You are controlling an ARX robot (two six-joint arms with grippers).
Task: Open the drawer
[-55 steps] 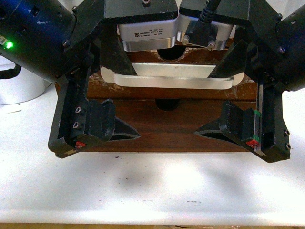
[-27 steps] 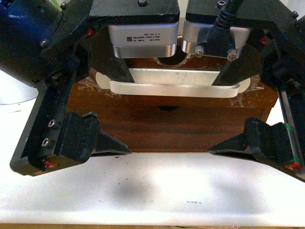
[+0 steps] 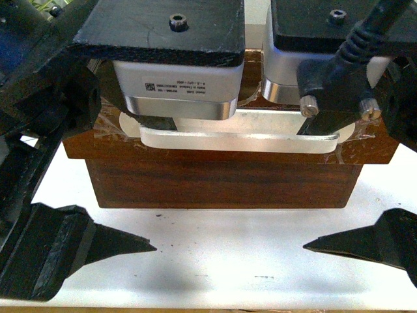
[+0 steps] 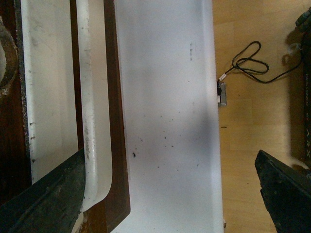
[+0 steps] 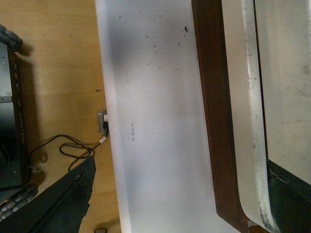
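The drawer point(image 3: 221, 155) is a dark brown wooden front with a long white handle point(image 3: 241, 139) taped across it. It juts out over the plain handle-less front point(image 3: 221, 186) below. The half-round notch is mostly hidden behind the wrist cameras. My left gripper point(image 3: 163, 186) is open, with one finger at the handle's left end and the other finger point(image 3: 98, 246) low over the table. My right gripper point(image 3: 306, 186) is open the same way at the handle's right end. The left wrist view shows the handle point(image 4: 92, 121) with one finger point(image 4: 48, 204) over it. The right wrist view shows the handle point(image 5: 248, 121) the same way.
The drawer box stands on a white table point(image 3: 221, 267). Its front edge point(image 4: 216, 145) shows in the wrist views, with wooden floor, a black cable point(image 4: 250, 60) and a small metal bracket point(image 4: 222, 94) beyond it.
Both grippers have come nearer the camera and their lower fingers have dropped towards the table. The handled drawer front now looks larger and stands out past the plain front below.
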